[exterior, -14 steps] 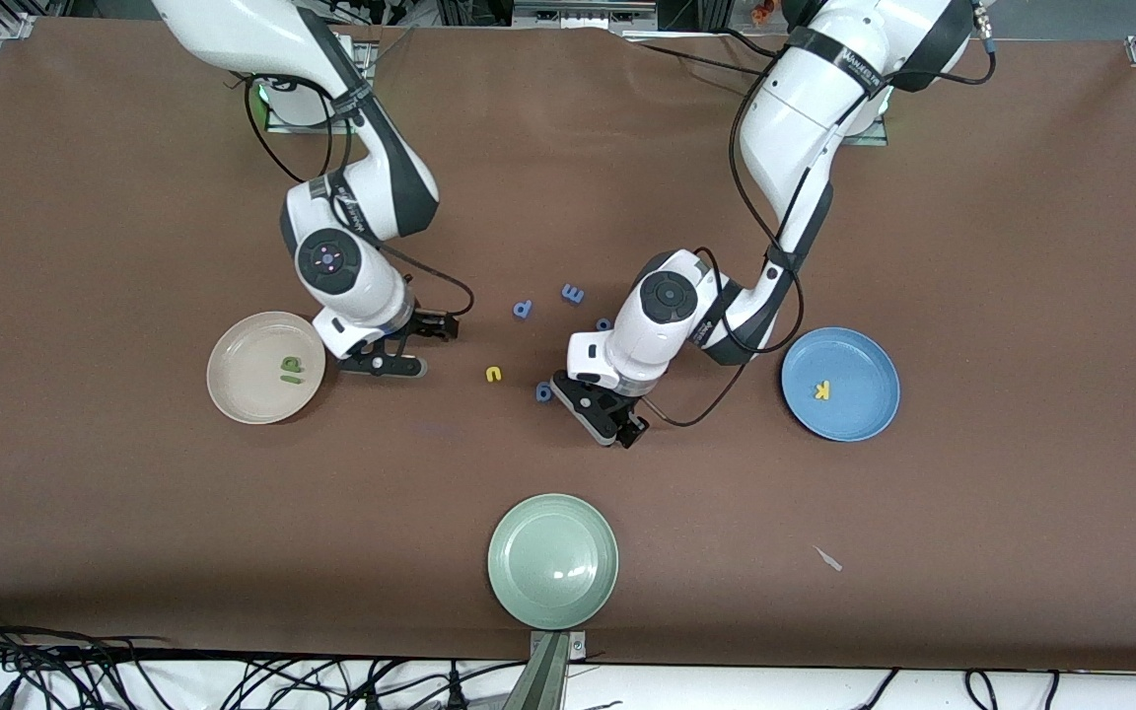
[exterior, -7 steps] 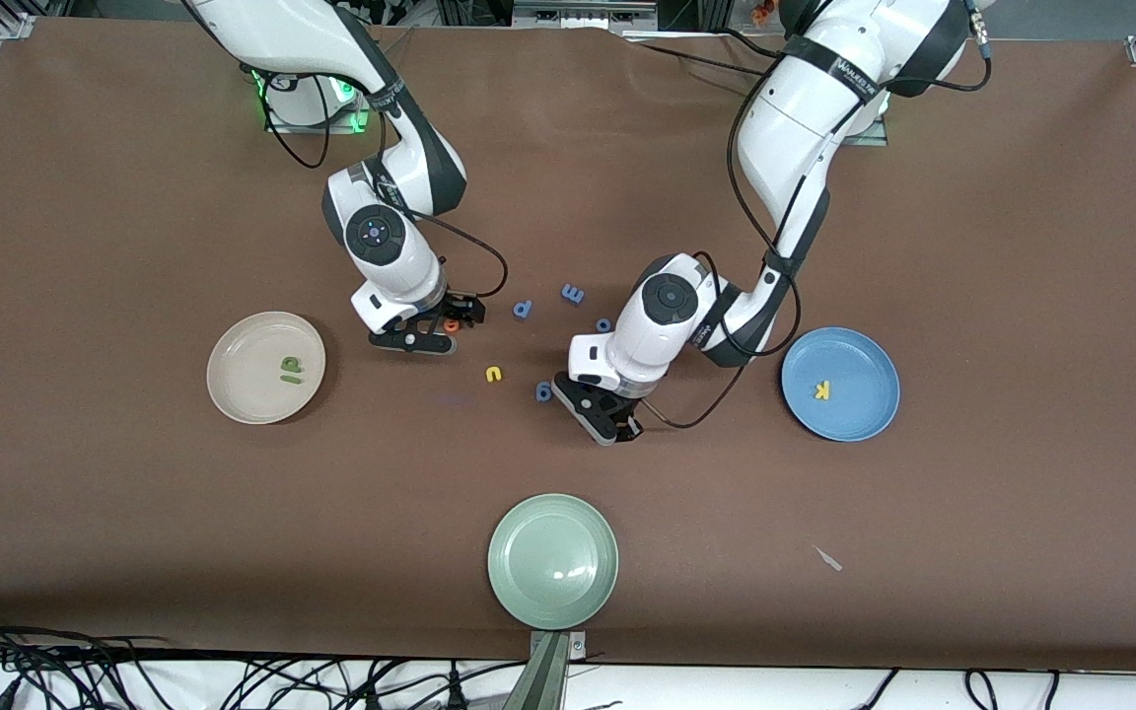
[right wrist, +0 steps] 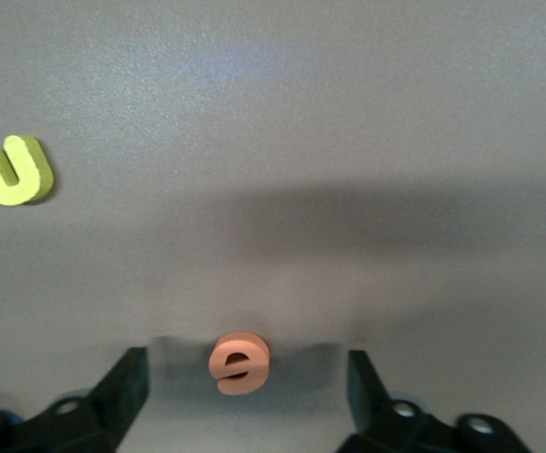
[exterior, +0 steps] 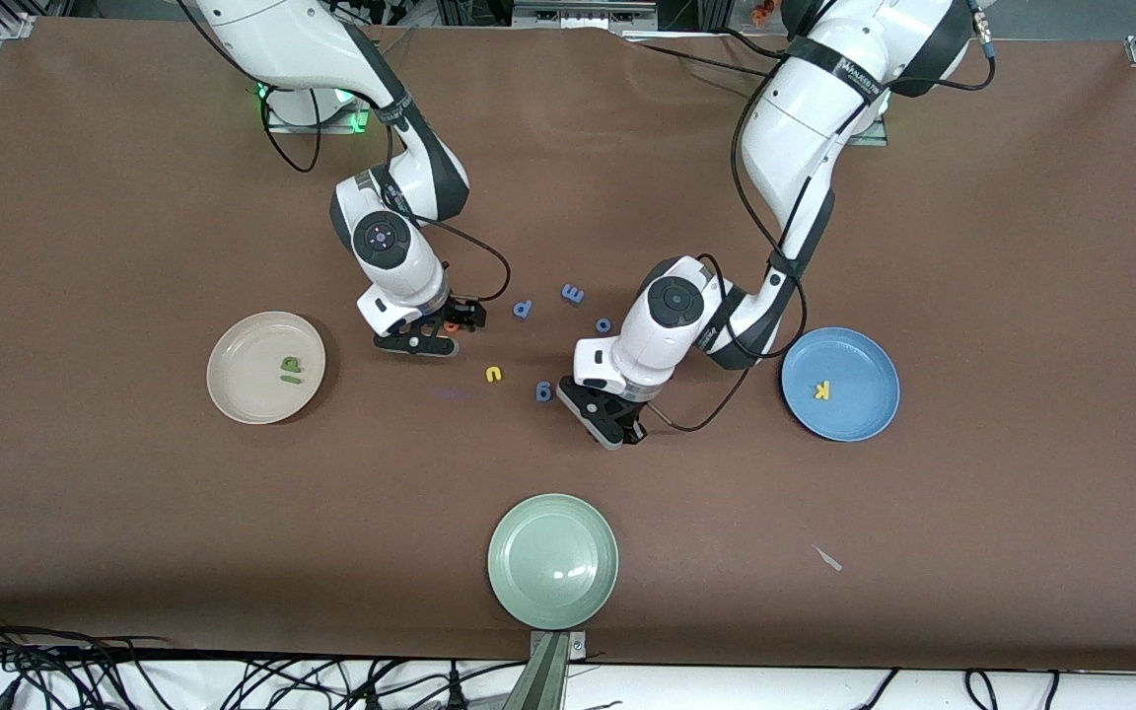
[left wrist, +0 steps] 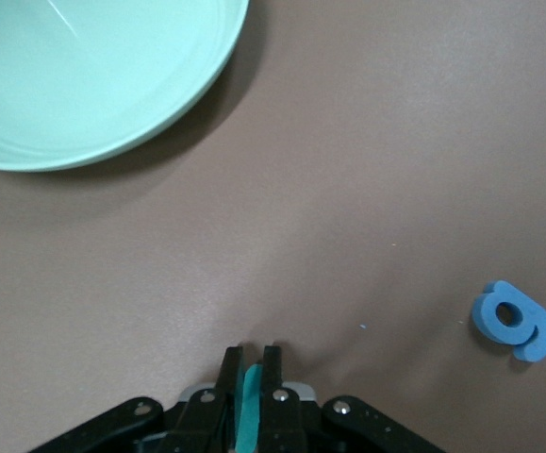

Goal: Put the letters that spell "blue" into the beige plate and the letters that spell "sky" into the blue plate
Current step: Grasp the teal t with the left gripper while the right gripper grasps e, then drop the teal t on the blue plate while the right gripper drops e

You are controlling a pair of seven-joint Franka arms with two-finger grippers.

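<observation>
Teal "y" (left wrist: 249,415) found pinched edge-on between the closed fingers of the left gripper (exterior: 610,422), low over the table between the pale green plate (exterior: 552,561) and the blue plate (exterior: 840,384) — yellow "k" (exterior: 821,390) lay in the latter. Orange "e" (right wrist: 240,361) lay flat between the spread fingers of the right gripper (exterior: 427,333), untouched — yellow "u" (exterior: 494,374) sat nearby, green "l" (exterior: 283,369) and "b" (exterior: 293,370) in the beige plate (exterior: 266,367). Blue-purple letters (exterior: 573,293) scattered mid-table.

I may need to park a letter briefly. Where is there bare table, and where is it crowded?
Bare table lies between the beige plate and the pale green plate, and between that plate and the blue plate. It is crowded mid-table: the yellow u, orange e and blue-purple letters sit between the right gripper and left gripper.
</observation>
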